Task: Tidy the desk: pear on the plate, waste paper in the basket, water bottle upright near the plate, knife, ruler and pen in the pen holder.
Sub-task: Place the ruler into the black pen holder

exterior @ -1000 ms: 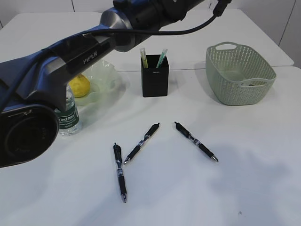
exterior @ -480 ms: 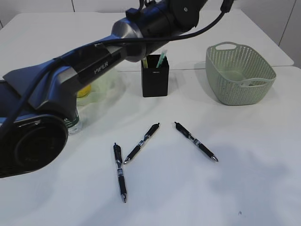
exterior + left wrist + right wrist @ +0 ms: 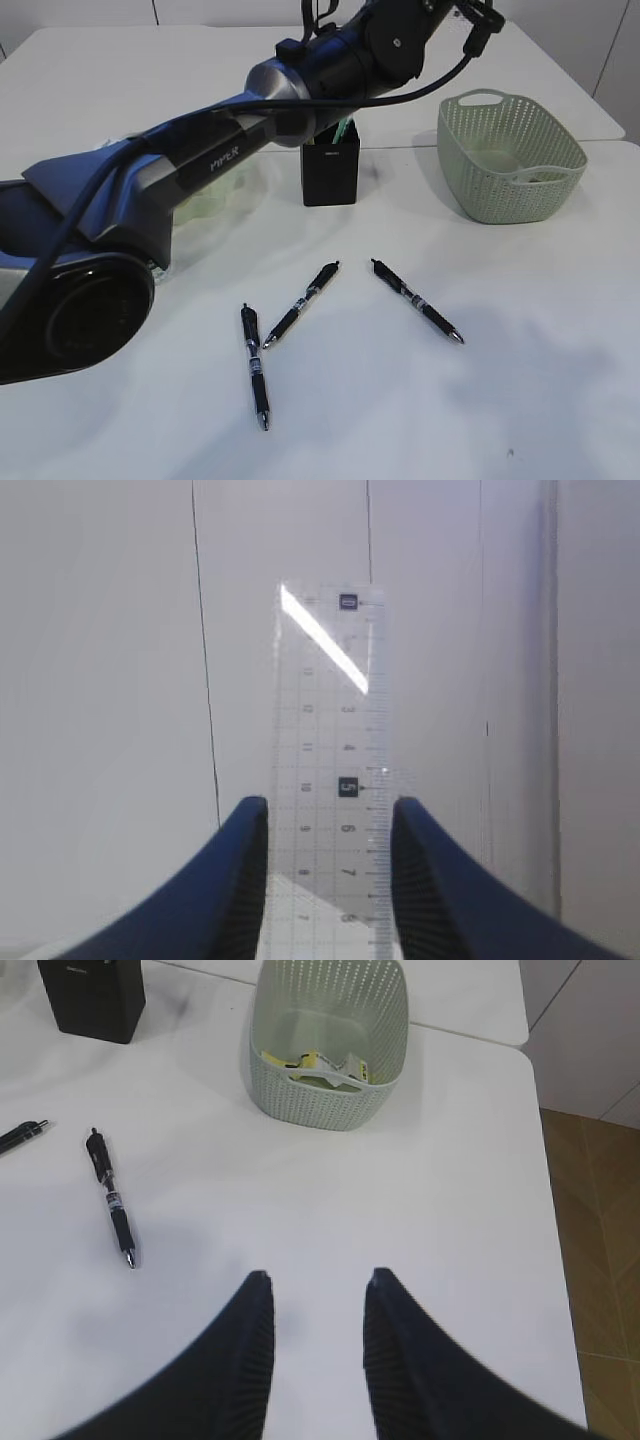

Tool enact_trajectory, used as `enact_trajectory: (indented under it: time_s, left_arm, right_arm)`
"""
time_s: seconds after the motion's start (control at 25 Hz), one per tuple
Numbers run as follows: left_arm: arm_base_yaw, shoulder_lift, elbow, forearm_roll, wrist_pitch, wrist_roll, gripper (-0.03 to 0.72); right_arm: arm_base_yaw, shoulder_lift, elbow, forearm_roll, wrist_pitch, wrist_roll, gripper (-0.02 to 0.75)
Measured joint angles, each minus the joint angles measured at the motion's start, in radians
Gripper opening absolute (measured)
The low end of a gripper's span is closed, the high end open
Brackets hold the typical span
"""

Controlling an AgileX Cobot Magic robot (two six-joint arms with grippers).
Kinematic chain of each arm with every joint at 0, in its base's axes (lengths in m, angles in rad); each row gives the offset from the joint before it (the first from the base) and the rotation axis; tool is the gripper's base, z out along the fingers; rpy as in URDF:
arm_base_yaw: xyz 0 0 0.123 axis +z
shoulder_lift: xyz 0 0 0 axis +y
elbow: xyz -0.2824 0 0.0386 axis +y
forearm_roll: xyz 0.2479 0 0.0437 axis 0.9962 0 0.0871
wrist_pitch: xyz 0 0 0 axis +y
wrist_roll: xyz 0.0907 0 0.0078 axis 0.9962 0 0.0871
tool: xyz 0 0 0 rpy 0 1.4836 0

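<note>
as light glints across it, clear ruler, black markings, between left pincer tips

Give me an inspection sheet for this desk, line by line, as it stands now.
Surface: white desk, bare apart from the items below.
Job's things: three pens lying loose on the desk; pen holder upright with items in it; basket holding waste paper; plate mostly hidden behind the left arm; pear and bottle not visible.
Clutter: nothing seen.
Claws: left claw raised, shut on the clear ruler, its free end pointing away from the camera; right claw open, empty, over bare desk.
Cables: black cable running along the left arm.
Surroundings: second white table behind; wood floor at the desk's edge.
</note>
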Motion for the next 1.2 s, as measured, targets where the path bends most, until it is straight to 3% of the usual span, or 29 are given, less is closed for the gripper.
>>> enact_trajectory:
  time_s: [0.4, 0.72, 1.2]
  left_arm:
    - [0.006, 0.005, 0.000, -0.017, 0.004, 0.111, 0.265]
    - [0.041, 0.005, 0.000, -0.030, 0.037, 0.126, 0.265]
    - [0.041, 0.007, 0.000, -0.043, 0.047, 0.165, 0.265]
  right_arm:
    - [0.000, 0.000, 0.000, 0.000, 0.000, 0.000, 0.261]
    - [0.000, 0.000, 0.000, 0.000, 0.000, 0.000, 0.261]
    - [0.000, 0.000, 0.000, 0.000, 0.002, 0.000, 0.261]
